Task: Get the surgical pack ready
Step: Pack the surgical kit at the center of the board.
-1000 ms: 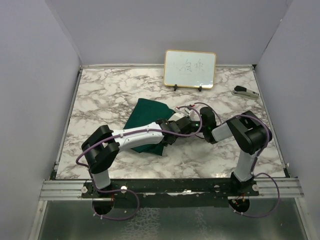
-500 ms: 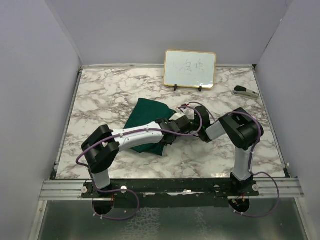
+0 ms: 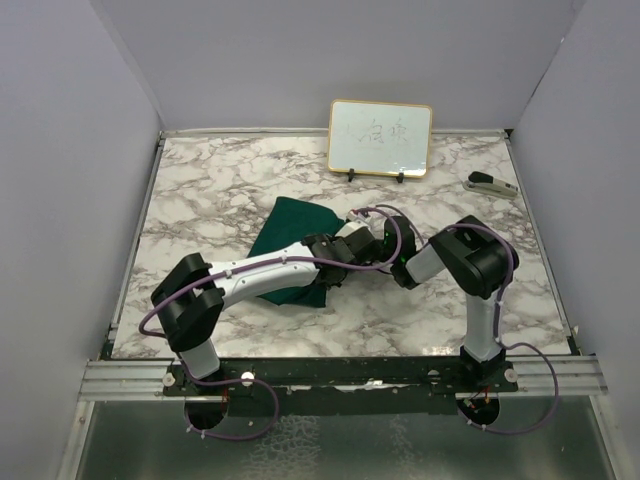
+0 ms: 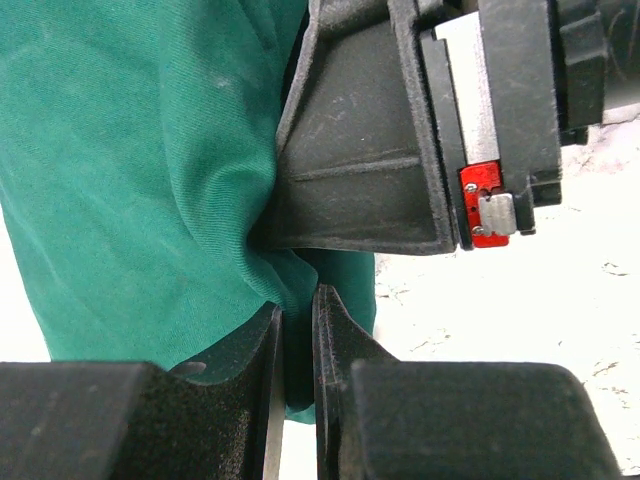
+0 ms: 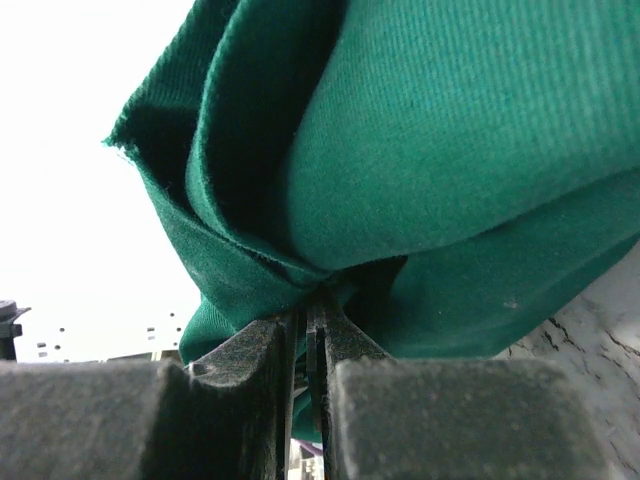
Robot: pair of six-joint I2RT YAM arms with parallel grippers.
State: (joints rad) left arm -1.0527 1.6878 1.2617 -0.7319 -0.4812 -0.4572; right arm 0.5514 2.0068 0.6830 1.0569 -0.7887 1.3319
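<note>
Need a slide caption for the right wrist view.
Right gripper pinching a folded edge of the green cloth above the marble table.

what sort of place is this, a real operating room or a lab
Likely a robotics lab test cell, not a clinic: a marble-patterned table boxed in by plain grey walls, a left arm and right arm bolted to a metal rail, and a whiteboard propped at the back.
</note>
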